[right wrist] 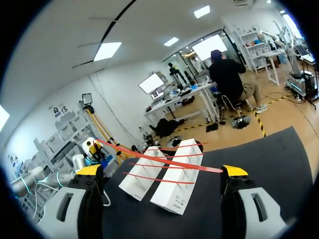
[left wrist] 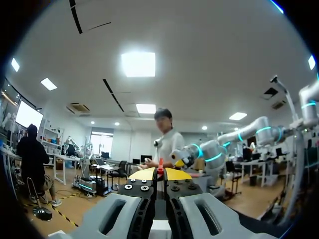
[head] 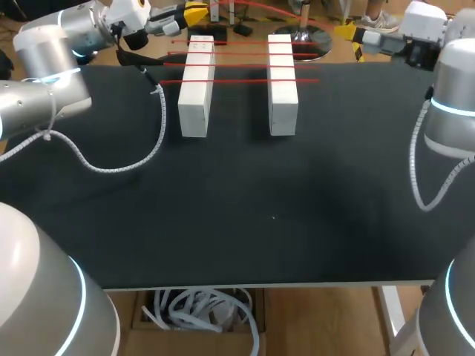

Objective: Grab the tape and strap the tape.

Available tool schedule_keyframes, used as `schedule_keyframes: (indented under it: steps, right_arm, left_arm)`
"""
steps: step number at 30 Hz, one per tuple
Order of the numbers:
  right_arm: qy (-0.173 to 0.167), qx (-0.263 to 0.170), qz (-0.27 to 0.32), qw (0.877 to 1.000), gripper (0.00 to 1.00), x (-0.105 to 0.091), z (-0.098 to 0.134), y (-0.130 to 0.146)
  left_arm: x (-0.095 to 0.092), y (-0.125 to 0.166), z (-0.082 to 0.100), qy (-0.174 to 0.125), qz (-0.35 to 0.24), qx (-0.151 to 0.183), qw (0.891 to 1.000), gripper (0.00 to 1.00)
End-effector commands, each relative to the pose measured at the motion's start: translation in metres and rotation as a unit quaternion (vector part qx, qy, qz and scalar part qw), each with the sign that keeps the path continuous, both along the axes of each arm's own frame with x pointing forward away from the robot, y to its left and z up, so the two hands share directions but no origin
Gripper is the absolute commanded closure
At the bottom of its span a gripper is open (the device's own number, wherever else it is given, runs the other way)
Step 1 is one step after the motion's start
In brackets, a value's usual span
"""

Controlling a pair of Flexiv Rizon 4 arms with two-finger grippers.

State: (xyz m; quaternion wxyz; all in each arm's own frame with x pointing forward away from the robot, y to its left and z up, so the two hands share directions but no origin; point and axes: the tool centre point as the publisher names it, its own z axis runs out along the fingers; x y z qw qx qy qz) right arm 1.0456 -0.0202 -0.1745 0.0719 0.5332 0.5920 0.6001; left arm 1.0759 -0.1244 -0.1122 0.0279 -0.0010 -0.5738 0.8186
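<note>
Head view suggests another strap underway: left jaws pinch the tape (right wrist: pixel 204 167); right jaws, wide, likely must catch its end.

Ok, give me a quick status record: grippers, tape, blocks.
left gripper: shut on the end of the tape
right gripper: open, empty
tape: red, free length runs from left gripper toward right gripper
blocks: two, white, side by side on table
strips: four, red, laid across both blocks
</note>
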Motion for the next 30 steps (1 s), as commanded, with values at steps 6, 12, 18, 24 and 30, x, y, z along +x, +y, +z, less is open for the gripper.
schedule_keyframes:
  steps: [6,12,18,24,30]
  right_arm:
    - [-0.028,0.117,-0.059,0.991,0.00,-0.002,-0.004,0.002]
    - [0.033,0.300,-0.165,0.939,0.00,-0.019,-0.019,0.005]
    - [0.029,0.438,-0.262,0.860,0.00,-0.028,-0.022,0.006]
    - [0.014,0.492,-0.318,0.810,0.00,-0.019,-0.009,-0.007]
    - [0.029,0.498,-0.361,0.788,0.00,-0.018,-0.003,-0.009]
  left_arm:
    - [0.001,0.000,-0.001,0.000,-0.002,-0.001,1.000,1.00]
    - [0.001,0.000,-0.001,0.000,-0.002,-0.001,1.000,1.00]
    - [0.001,0.000,-0.001,0.000,-0.002,-0.001,1.000,1.00]
    - [0.001,0.000,-0.001,0.000,-0.002,-0.001,1.000,1.00]
    - [0.001,0.000,-0.001,0.000,-0.002,-0.001,1.000,1.00]
